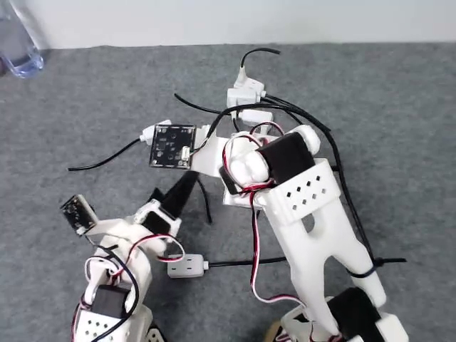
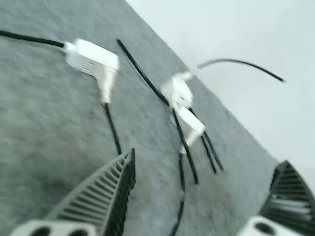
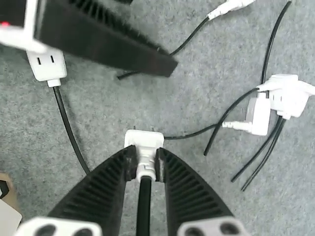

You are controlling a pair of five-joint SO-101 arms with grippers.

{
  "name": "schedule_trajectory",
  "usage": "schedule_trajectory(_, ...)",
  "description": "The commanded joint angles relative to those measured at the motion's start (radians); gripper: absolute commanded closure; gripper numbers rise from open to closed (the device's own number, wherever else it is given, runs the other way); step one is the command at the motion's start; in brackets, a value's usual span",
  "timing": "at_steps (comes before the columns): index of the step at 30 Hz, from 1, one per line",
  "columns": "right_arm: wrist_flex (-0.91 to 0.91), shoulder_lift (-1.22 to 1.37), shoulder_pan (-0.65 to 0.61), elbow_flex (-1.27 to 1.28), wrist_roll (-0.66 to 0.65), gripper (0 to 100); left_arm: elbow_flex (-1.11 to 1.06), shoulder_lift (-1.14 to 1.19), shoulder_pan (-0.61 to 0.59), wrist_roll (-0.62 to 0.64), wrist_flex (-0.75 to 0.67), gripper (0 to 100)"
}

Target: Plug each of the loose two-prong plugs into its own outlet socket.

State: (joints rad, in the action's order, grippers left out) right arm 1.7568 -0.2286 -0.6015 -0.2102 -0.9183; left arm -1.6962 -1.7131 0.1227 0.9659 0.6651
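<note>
**A:** What do we take as the reference mark in this figure?

**B:** We take the lone socket (image 1: 187, 266). It is a white block lying flat on the grey surface (image 1: 399, 92), with its black cord running away under the right arm.

**A:** How do we label the right hand?

**B:** The right hand (image 3: 143, 158) pinches a white two-prong plug (image 3: 143, 141) by its body. Both black fingers (image 3: 113, 177) press on the plug's sides, and the cord trails back between them. We see the two prongs standing free ahead of the fingertips. The plug sits near the lone socket but apart from it, on the wall side.

**A:** And the left hand?

**B:** The left hand (image 2: 208, 158) is spread wide with nothing between its fingers. In the right wrist view we see one of those fingers passing just beside the lone socket.

**A:** Which other parts do we mark?

**B:** We mark a far pair (image 1: 246, 92) of white blocks, well beyond the lone socket toward the wall. They touch each other, with black cords crossing around them. A second pair (image 2: 91, 58), a white block with a plug against it, also lies beyond the lone socket. We cannot tell whether either plug is fully seated.

**A:** Is there any lettering?

**B:** The marks on the circuit board (image 1: 171, 146), which sits above the surface beyond the lone socket, are too small for us to read.
</note>
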Motion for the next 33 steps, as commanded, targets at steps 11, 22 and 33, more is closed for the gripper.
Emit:
schedule_trajectory(11,0.022,0.056,-0.248,0.011,0.048,99.0,0.09,-0.006,-0.542,-0.327,0.35,59)
schedule_trajectory(22,-0.094,0.079,-0.323,0.167,0.063,99.0,0.007,0.002,-1.034,-0.493,0.167,59)
schedule_trajectory(33,-0.122,-0.012,-0.297,0.178,0.055,99.0,0.021,-0.006,-0.953,-0.671,0.192,59)
